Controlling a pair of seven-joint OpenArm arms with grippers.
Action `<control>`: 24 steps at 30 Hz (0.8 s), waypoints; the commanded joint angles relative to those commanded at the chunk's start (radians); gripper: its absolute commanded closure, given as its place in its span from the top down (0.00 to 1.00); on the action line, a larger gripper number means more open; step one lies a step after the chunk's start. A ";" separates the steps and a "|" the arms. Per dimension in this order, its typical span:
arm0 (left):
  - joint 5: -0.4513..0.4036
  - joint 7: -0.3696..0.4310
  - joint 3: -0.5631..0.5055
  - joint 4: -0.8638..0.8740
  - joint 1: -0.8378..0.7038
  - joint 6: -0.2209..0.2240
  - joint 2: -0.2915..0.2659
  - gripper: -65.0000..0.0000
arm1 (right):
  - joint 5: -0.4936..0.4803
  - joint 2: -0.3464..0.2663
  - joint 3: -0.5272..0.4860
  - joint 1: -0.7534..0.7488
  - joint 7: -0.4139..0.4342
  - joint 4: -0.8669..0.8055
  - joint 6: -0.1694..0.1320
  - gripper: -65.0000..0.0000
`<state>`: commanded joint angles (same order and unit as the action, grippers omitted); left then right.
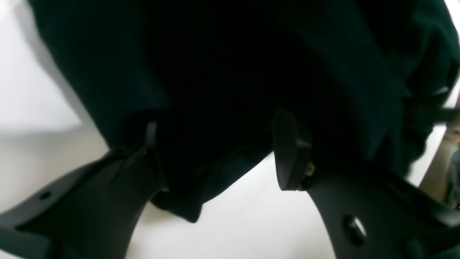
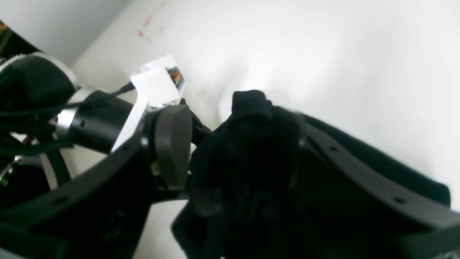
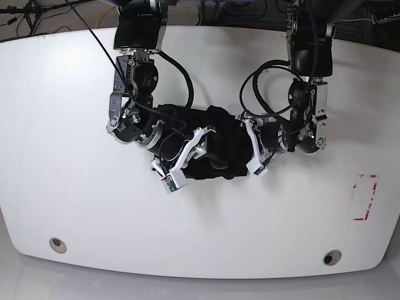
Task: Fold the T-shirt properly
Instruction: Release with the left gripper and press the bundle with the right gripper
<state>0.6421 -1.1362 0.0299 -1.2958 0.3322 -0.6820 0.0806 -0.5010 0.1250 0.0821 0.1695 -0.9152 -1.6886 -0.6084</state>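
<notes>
Seen beneath everything in the base view, a broad, smooth white tabletop (image 3: 112,219). Bunched on it between the two arms, a plain black soft cloth T-shirt (image 3: 219,119) — rumpled, with long axis running roughly side to side between the arms, and by the look of it early in the folding. Reaching over the T-shirt from either end, two black jointed arms with white fittings.

At the T-shirt's one end, a black right gripper (image 2: 237,149), jaws apart, with a raised fold of cloth between them, not visibly pinched. At the T-shirt's other end, a black left gripper (image 1: 222,154), jaws apart too, with cloth beneath and between, and a narrow corner of it poking past the fingers.

Smallest, and well off to the left arm's side of the T-shirt, some red marks (image 3: 365,197).

Turning on this, probably: nearness of each end to its own arm. Best to close on both ends of the T-shirt, then draw apart along the long axis to flatten — at risk of catching several layers in one pinch.
</notes>
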 joint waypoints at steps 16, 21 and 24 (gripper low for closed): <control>0.216 -0.057 0.347 -0.043 0.144 0.000 0.279 0.56 | 0.000 -0.052 -0.002 0.009 -0.002 0.006 -0.002 0.53; 0.184 -0.057 0.427 -0.043 0.141 -0.005 0.393 0.56 | 0.000 -0.083 -0.044 0.008 -0.002 0.008 -0.002 0.53; 0.167 -0.057 0.440 -0.041 0.123 -0.006 0.460 0.56 | 0.002 -0.104 -0.114 0.012 0.000 0.008 0.003 0.53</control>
<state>0.8094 -1.1930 0.4703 -1.3372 0.4549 -0.6882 0.5409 -0.4994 0.0207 -0.0315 0.1818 -0.9152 -1.6809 -0.6053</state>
